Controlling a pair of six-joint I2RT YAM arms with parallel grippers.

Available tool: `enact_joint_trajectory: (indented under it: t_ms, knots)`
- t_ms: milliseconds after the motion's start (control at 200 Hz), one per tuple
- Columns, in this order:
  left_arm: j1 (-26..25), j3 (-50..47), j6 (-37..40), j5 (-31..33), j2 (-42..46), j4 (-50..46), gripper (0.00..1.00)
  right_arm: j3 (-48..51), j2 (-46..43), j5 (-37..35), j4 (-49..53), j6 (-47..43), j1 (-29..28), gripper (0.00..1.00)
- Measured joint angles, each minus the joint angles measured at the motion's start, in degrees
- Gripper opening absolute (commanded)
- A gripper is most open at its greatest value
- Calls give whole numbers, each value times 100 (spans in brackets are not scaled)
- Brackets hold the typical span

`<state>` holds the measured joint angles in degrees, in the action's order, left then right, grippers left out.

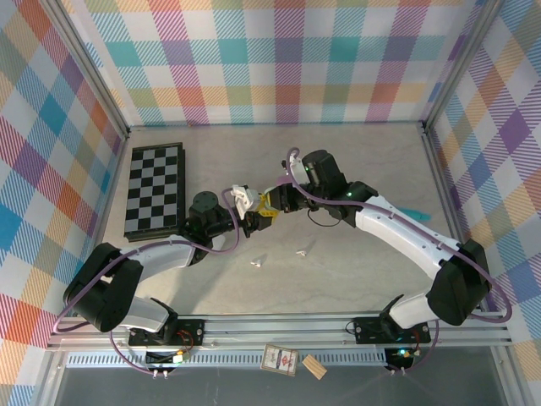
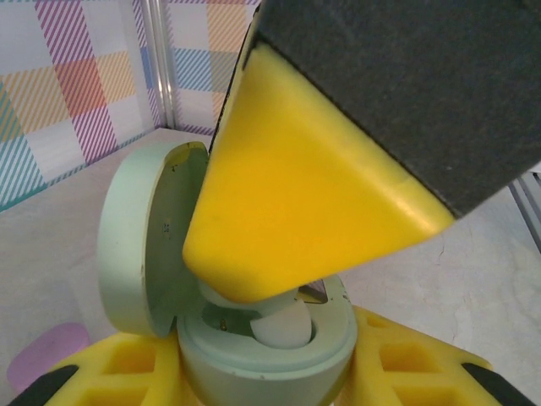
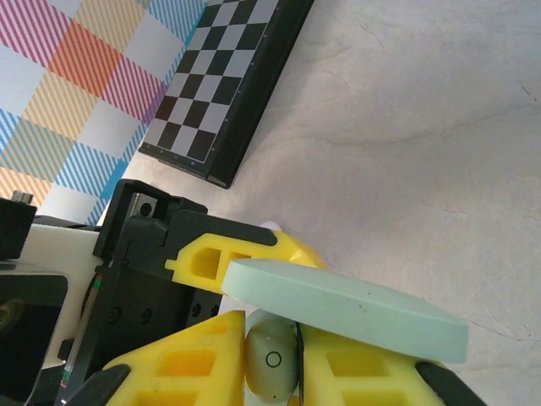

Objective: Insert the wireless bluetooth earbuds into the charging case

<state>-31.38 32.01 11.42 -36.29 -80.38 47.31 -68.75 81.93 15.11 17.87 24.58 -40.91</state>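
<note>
The pale mint charging case (image 2: 270,359) stands open, its lid (image 2: 139,245) swung up to the left. My left gripper (image 2: 262,376) is shut on the case's base. My right gripper (image 3: 272,368) is shut on one whitish earbud (image 3: 270,364), just under the lid's edge (image 3: 347,309). In the left wrist view the right gripper's yellow finger (image 2: 304,194) comes down from above, and the earbud (image 2: 283,326) sits partly in the case's well. From above, both grippers (image 1: 250,213) (image 1: 270,207) meet mid-table. Two small white pieces (image 1: 257,262) (image 1: 304,249) lie loose in front of them.
A folded chessboard (image 1: 155,190) lies at the left, about a hand's width from the left gripper. A long teal object (image 1: 414,215) lies at the right behind the right arm. A lilac shape (image 2: 46,355) rests on the table beside the case. Plaid walls (image 1: 279,59) enclose the table.
</note>
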Motion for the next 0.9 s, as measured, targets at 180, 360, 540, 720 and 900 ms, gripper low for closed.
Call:
enact_joint_trajectory:
  t_ms: [180, 360, 540, 720, 900]
  knots:
    - [0, 50, 0, 74, 0, -79, 30, 0, 2, 20, -11, 4, 2, 25]
    - [0, 94, 0, 184, 0, -168, 30, 0, 2, 44, -4, -2, 0, 33]
    - [0, 96, 0, 236, 0, -219, 30, 2, -72, -87, 31, -20, 0, 41]
    - [2, 92, 0, 254, 0, -153, 30, 61, -527, -293, 17, -129, 0, 47]
    - [2, 37, 74, 219, -2, 24, 31, 92, -892, -568, -46, -111, 37, 58]
